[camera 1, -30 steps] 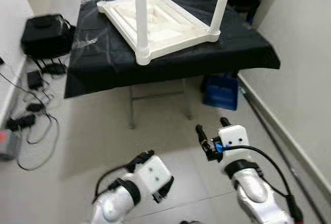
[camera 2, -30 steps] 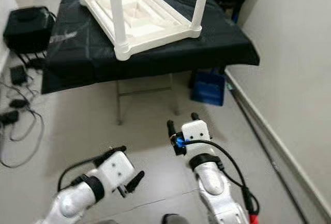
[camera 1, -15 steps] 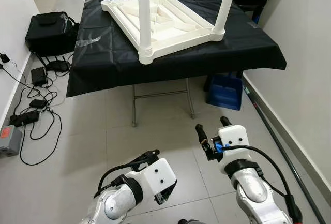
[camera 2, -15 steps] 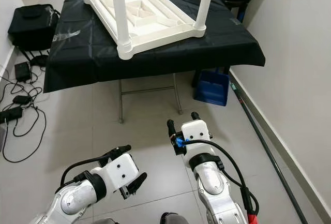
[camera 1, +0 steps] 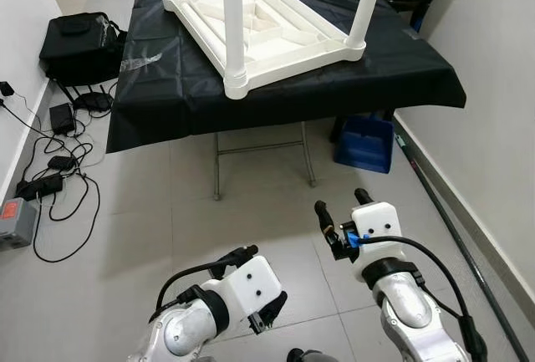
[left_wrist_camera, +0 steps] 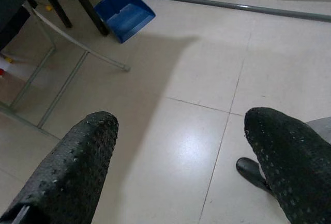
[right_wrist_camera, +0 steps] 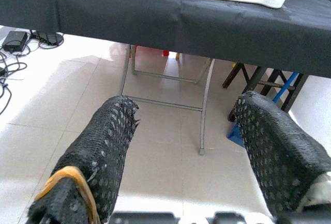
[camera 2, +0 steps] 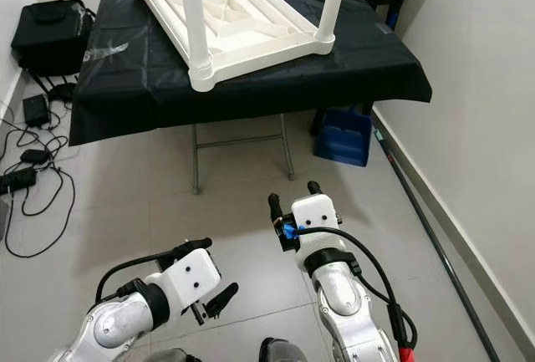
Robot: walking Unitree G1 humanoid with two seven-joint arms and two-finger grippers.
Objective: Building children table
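Left gripper (left_wrist_camera: 178, 157) and right gripper (right_wrist_camera: 189, 131) low in frame over tiled floor (camera 1: 142, 228), jaws spread, holding nothing, white children's table (camera 1: 259, 32) upside down w/ legs up on black-draped worktop (camera 1: 159, 103) at top centre, blue dustpan (camera 1: 364, 140) below worktop's right edge.

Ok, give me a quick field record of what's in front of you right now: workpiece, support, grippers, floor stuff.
workpiece: white children's table, upside down, legs up
support: folding table with black cloth
left gripper: high over floor tiles, open, holding nothing
right gripper: raised toward the folding table, open, holding nothing
under support: blue dustpan
floor, robot's left: black bag, cables and chargers
wall side: grey pole along the baseboard
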